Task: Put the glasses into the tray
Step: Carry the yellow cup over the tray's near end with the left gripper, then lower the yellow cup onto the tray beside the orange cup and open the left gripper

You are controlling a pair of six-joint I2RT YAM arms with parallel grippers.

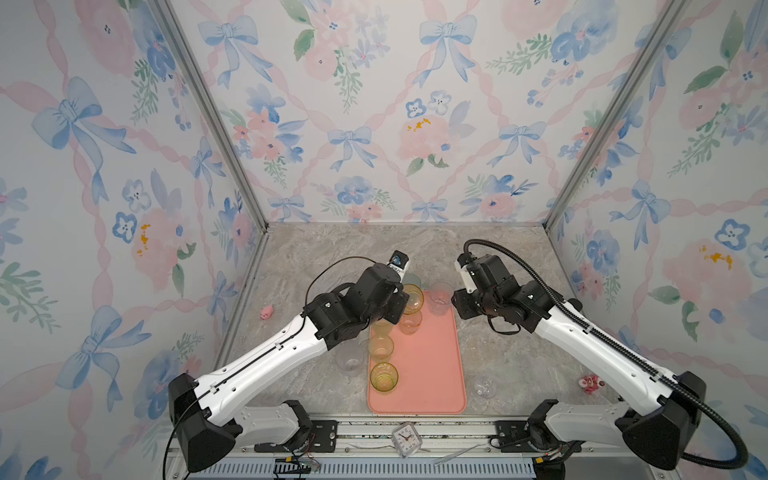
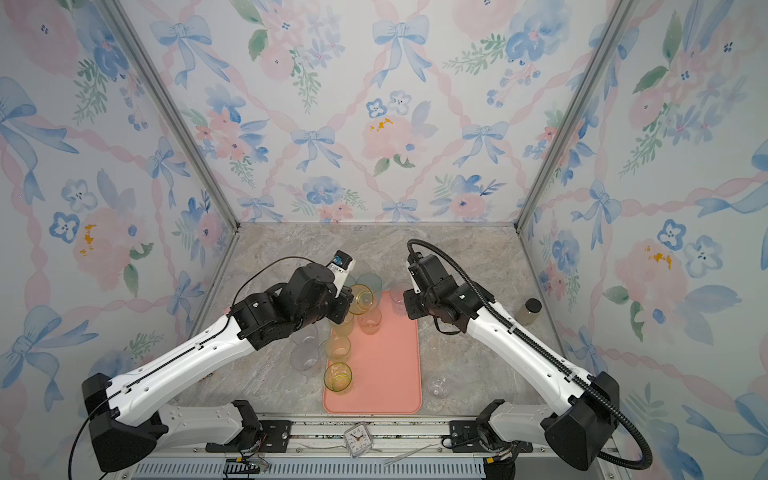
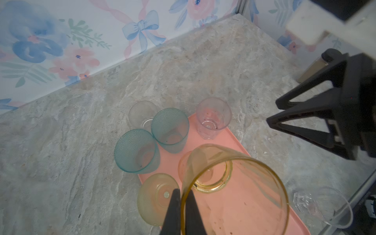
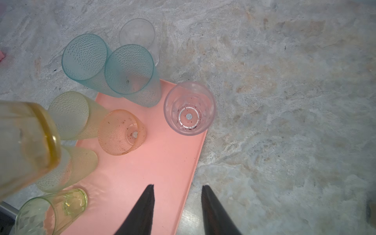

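My left gripper [image 3: 183, 191] is shut on the rim of an amber glass [image 3: 254, 168], which hangs tilted above the far end of the salmon-pink tray [image 1: 432, 374]. On the tray stand an orange glass [image 4: 122, 132], frosted yellow-green ones [image 4: 69, 114], a green one [image 1: 384, 377], a teal one [image 4: 130, 71] and, at the far right corner, a clear one [image 4: 189, 109]. Another teal glass [image 4: 85, 59] stands at the tray's far left corner. My right gripper [image 4: 178, 185] is open and empty over the tray's right edge.
Off the tray stand a clear glass [image 1: 350, 361] to its left, one behind the teal pair [image 3: 142, 114] and a small rounded one [image 1: 484, 386] to its right. A clock [image 1: 406, 438], a bottle [image 2: 531, 311] and pink toys [image 1: 266, 311] lie around.
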